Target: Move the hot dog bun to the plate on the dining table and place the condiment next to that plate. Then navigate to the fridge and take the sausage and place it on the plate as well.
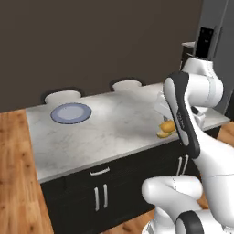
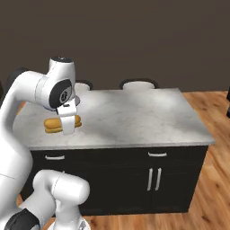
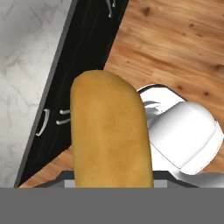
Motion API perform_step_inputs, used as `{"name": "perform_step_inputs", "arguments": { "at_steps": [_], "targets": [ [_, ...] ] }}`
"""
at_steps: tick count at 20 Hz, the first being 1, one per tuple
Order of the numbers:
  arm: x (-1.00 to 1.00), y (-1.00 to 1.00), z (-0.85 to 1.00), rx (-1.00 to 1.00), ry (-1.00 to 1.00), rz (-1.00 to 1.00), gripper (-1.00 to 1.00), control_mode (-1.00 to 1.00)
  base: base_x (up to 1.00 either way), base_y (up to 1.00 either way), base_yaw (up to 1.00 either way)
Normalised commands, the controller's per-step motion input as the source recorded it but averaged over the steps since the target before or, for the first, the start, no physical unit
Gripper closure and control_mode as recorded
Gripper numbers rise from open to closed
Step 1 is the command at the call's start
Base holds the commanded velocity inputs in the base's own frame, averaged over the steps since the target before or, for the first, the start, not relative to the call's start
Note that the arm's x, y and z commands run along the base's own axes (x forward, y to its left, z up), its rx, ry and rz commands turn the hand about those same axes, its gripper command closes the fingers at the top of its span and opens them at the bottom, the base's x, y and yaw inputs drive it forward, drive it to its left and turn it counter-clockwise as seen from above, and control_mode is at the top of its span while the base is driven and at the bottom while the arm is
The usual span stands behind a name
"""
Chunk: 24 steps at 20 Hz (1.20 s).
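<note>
- The hot dog bun (image 3: 109, 131) sits in the gripper (image 2: 68, 123). In the hand view it looms close to the camera, with the table edge and wood floor behind it. In the base views it appears off the marble, at the near corner of the dining table (image 1: 114, 128).
- The jaws stand partly closed on the bun. The fingertips themselves are hidden behind it, so contact depth cannot be judged.
- The plate (image 1: 71, 113) lies near the opposite end of the same tabletop, well apart from the bun.
- Step in hand, as judged: carry the bun across to the plate.
- Keep grip pressure steady; soft bread probably deforms and may slip if squeezed or swung.
- Hold the bun above the marble through the traverse, then lower over the plate centre before opening.
- Align the bun's long axis within the plate rim so neither end overhangs.
- Two chairs (image 1: 126, 85) stand behind the far edge; the path over the top appears free.
</note>
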Motion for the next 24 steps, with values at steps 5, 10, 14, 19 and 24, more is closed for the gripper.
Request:
{"name": "perform_step_inputs", "arguments": {
  "at_steps": [5, 10, 14, 19, 24],
  "targets": [
    [0.0, 0.0, 0.0, 0.0, 0.0, 0.0, 1.0, 1.0, 0.03, 0.37, 0.45],
    [0.0, 0.0, 0.0, 0.0, 0.0, 0.0, 1.0, 1.0, 0.15, 0.59, 0.31],
    [0.0, 0.0, 0.0, 0.0, 0.0, 0.0, 1.0, 1.0, 0.12, 0.94, 0.1],
    [0.0, 0.0, 0.0, 0.0, 0.0, 0.0, 1.0, 1.0, 0.34, 1.0, 0.0],
    [0.0, 0.0, 0.0, 0.0, 0.0, 0.0, 1.0, 1.0, 0.52, 1.0, -0.07]
  ]
}}
